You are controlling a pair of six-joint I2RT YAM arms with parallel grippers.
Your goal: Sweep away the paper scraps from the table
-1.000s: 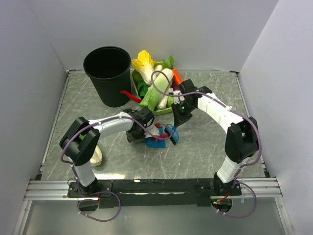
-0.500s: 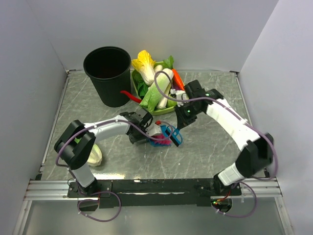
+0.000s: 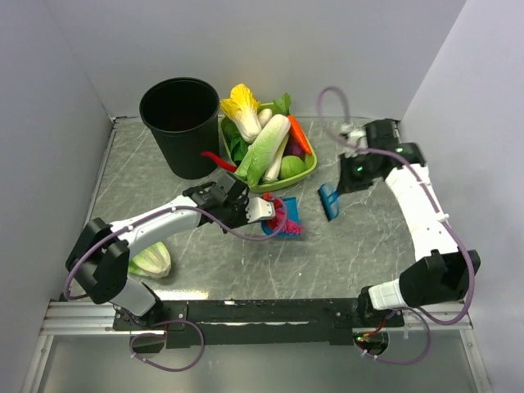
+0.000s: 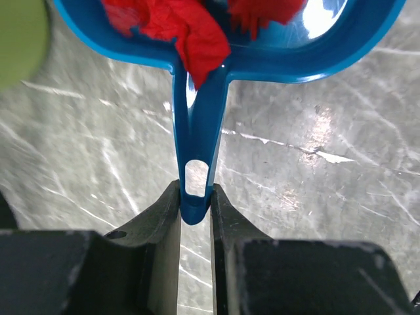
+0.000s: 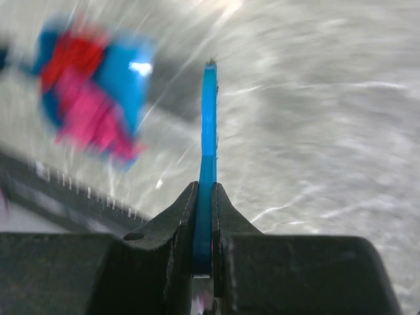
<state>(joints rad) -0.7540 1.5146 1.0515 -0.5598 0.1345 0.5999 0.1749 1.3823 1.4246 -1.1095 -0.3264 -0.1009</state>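
Observation:
Red and magenta paper scraps (image 3: 283, 214) lie piled in a blue dustpan (image 3: 288, 228) held just above the grey-green table (image 3: 368, 246). My left gripper (image 3: 260, 211) is shut on the pan's handle; in the left wrist view the handle (image 4: 195, 151) runs down into the left gripper (image 4: 195, 193), with red scraps (image 4: 177, 26) in the pan above. My right gripper (image 3: 341, 187) holds a small blue brush (image 3: 329, 201) to the right of the pan, apart from it. The right wrist view shows the right gripper (image 5: 205, 190) clamped on the thin brush (image 5: 209, 118), with the dustpan (image 5: 125, 72) blurred at upper left.
A black bin (image 3: 180, 123) stands at the back left. Beside it is a green tray (image 3: 307, 173) heaped with vegetables, a carrot (image 3: 299, 135) among them. A red chili (image 3: 214, 158) lies by the bin. A pale cabbage (image 3: 151, 260) sits near the left arm's base.
The right arm has swung right and back, carrying the brush away from the dustpan. The left arm has stretched out and shifted the dustpan a little to the right.

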